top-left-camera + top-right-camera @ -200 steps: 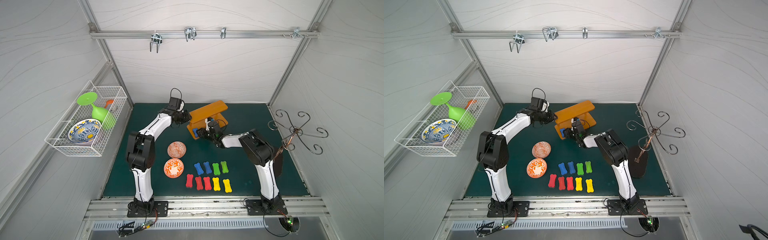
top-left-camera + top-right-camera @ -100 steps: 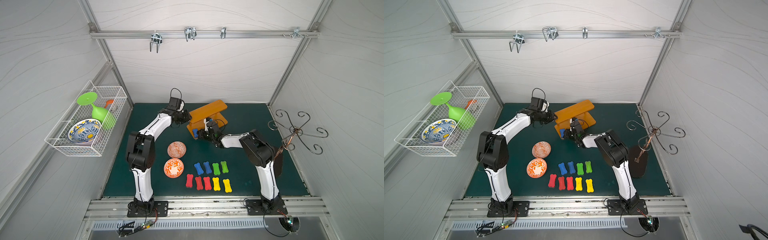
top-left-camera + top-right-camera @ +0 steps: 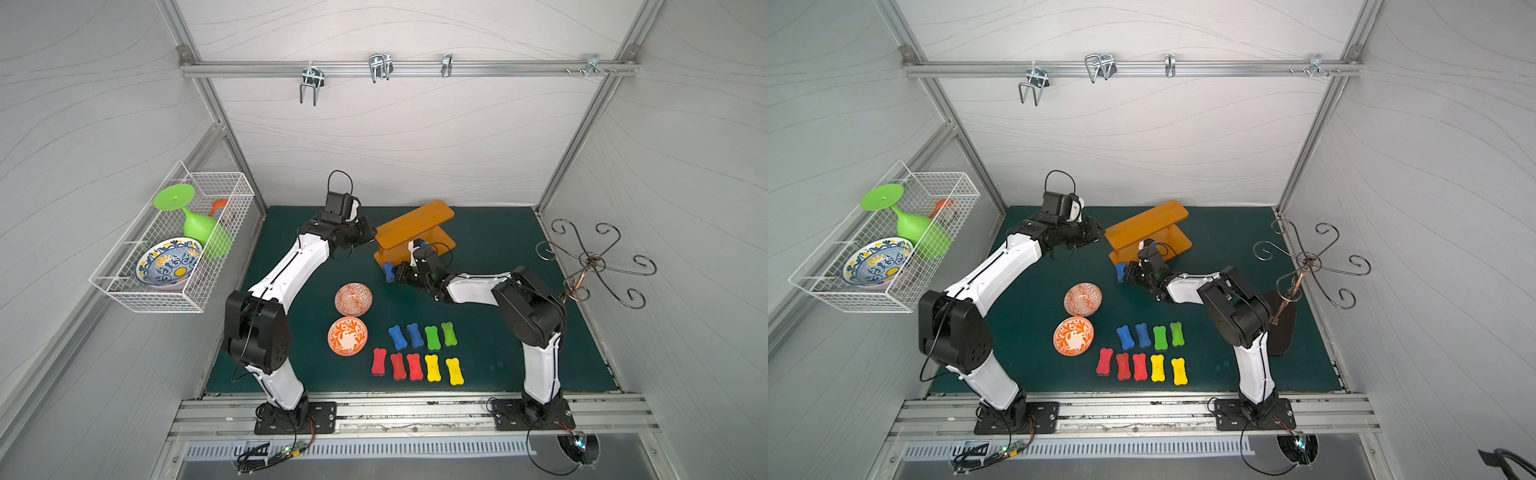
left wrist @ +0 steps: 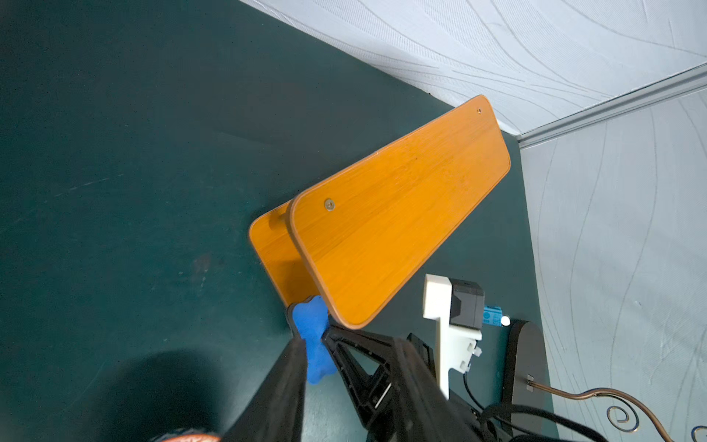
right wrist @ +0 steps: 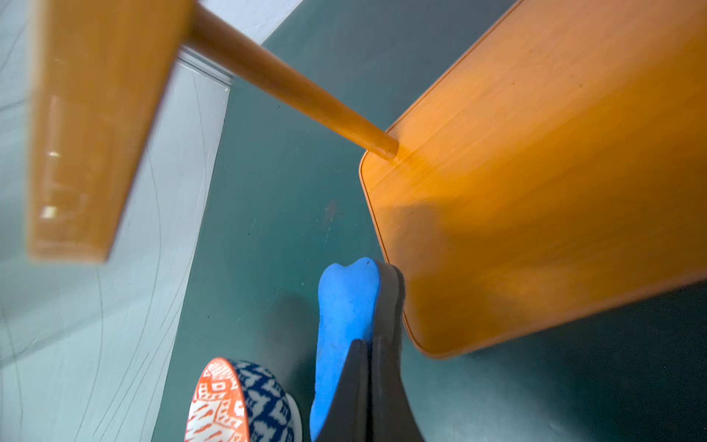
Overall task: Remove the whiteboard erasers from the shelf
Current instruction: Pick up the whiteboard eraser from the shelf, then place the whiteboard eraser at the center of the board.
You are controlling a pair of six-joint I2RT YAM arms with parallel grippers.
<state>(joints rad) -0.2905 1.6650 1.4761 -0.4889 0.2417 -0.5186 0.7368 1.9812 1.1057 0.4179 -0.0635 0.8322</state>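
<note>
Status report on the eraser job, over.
Right gripper shut on blue eraser, at lower corner of shelf. Left gripper beside shelf end, jaws unclear. Nine erasers on mat. Orange bowl near the way out.

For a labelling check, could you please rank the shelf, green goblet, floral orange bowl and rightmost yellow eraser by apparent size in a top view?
1. shelf and green goblet, about alike, so unranked.
2. floral orange bowl.
3. rightmost yellow eraser.
</note>
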